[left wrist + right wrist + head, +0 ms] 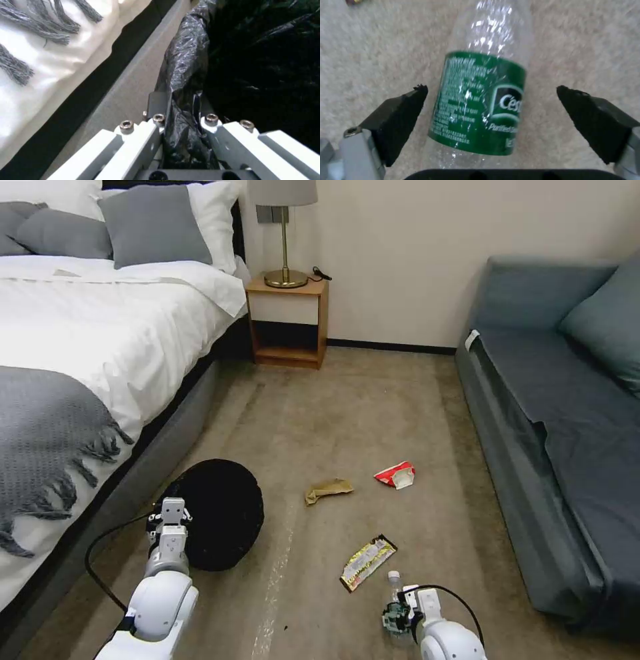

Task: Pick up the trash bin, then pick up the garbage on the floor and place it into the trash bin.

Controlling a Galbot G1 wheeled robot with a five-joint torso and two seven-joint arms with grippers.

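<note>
The trash bin [223,513], its black bag [186,75] folded over the rim, is by the bed with its dark mouth turned toward me. My left gripper [171,521] [181,120] is shut on the bagged rim. A clear bottle with a green label [480,100] lies on the carpet floor [373,407], its white cap [394,578] pointing away from me. My right gripper [399,617] [491,90] is open just over it, one finger on each side, not touching. Other garbage lies apart: a yellow-black wrapper [367,562], crumpled brown paper [328,490] and a red-white packet [396,475].
A bed [80,347] with a grey fringed throw [47,440] runs along the left, close beside the bin. A blue-grey sofa [567,433] lines the right. A wooden nightstand [288,320] with a lamp stands at the far wall. Open carpet lies between bed and sofa.
</note>
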